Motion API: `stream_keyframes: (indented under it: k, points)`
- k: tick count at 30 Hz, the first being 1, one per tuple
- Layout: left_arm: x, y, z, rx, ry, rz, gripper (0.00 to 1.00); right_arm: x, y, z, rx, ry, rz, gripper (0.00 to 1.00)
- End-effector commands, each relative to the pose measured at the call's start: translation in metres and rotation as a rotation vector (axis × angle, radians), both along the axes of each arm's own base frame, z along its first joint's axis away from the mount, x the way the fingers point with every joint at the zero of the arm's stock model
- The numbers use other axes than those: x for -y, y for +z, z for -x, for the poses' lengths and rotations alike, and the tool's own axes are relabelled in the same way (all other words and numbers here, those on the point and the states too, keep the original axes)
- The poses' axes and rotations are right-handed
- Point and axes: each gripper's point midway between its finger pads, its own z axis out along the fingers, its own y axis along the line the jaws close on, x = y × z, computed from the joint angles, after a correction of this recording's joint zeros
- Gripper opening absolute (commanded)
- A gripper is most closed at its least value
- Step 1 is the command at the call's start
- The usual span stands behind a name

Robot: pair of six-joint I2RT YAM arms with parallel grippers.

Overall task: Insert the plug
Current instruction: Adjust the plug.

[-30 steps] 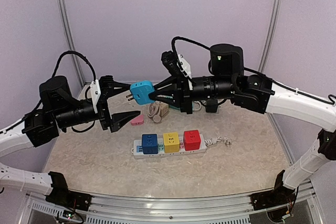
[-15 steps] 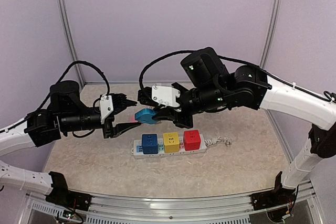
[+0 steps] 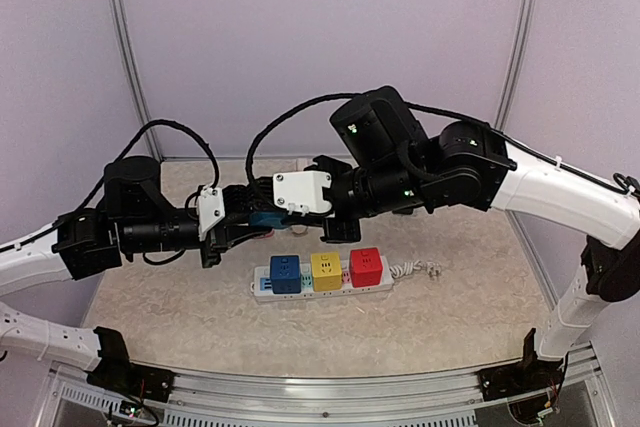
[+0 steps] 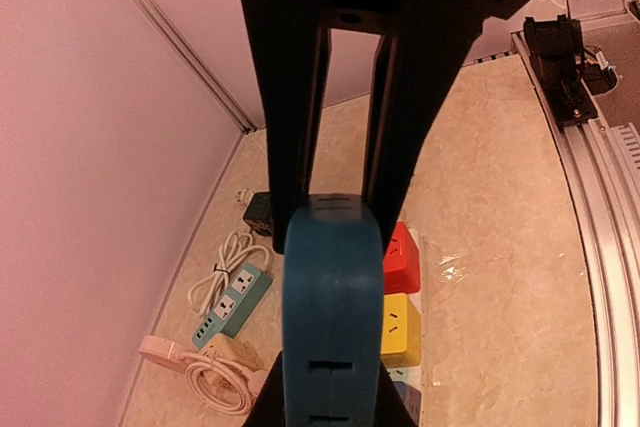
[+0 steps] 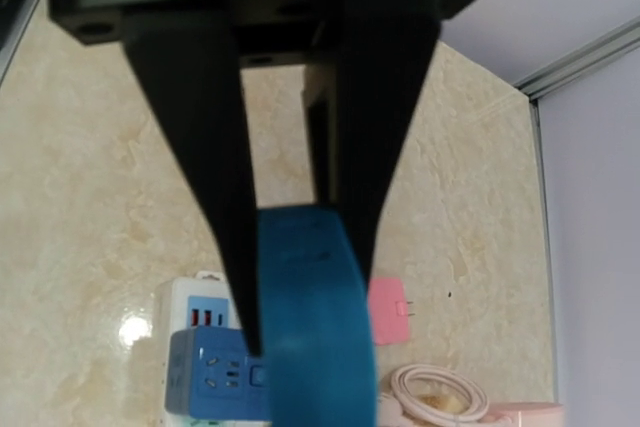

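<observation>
A teal-blue plug (image 3: 266,218) hangs in the air just behind the white power strip (image 3: 400,285), which carries a blue cube (image 3: 285,274), a yellow cube (image 3: 326,270) and a red cube (image 3: 365,267). My left gripper (image 3: 252,225) grips it from the left and my right gripper (image 3: 278,215) from the right. In the left wrist view the plug (image 4: 333,317) sits clamped in my left gripper (image 4: 340,232), above the red cube (image 4: 403,257) and yellow cube (image 4: 400,327). In the right wrist view my right gripper (image 5: 306,312) is shut on the plug (image 5: 315,347), over the blue cube (image 5: 205,372).
A pink adapter (image 5: 385,299) and a coiled pink cable (image 5: 440,392) lie on the table behind the strip. A light teal power strip (image 4: 235,305) with a white cord and a black adapter (image 4: 258,212) lie near the back wall. Lavender walls close in three sides.
The right arm has swung down and carried the plug lower, toward the strip. The left gripper came in from the left and closed on the plug, so both now hold it.
</observation>
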Motion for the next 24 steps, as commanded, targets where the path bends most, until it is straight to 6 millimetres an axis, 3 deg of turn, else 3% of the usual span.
stream_keyframes:
  k: [1, 2, 4, 5, 7, 11, 19, 24]
  points:
    - [-0.002, 0.03, -0.005, 0.045, 0.037, 0.109, 0.0, 0.0, 0.008, -0.002, -0.014, -0.046, -0.066, 0.13]
    - [-0.002, 0.038, -0.005, 0.053, 0.04, 0.145, 0.0, 0.002, 0.013, -0.001, -0.026, -0.049, -0.1, 0.36]
    - [-0.003, 0.05, -0.003, 0.06, 0.036, 0.202, 0.0, 0.006, 0.026, 0.004, -0.086, -0.022, -0.199, 0.69]
    - [-0.003, 0.052, -0.002, 0.062, 0.029, 0.218, 0.0, 0.01, 0.04, 0.007, -0.15, -0.002, -0.283, 0.78]
    - [-0.002, 0.055, 0.0, 0.059, 0.015, 0.246, 0.0, 0.015, 0.061, 0.009, -0.28, 0.061, -0.419, 0.86]
    - [0.0, 0.059, 0.004, 0.04, -0.009, 0.299, 0.0, 0.022, 0.091, 0.014, -0.443, 0.173, -0.624, 0.87]
    - [0.004, 0.071, 0.007, -0.026, -0.034, 0.384, 0.0, 0.006, 0.099, 0.019, -0.577, 0.267, -0.675, 0.75]
    - [0.005, 0.07, 0.006, -0.046, -0.03, 0.396, 0.0, -0.004, 0.092, 0.016, -0.593, 0.276, -0.648, 0.62]
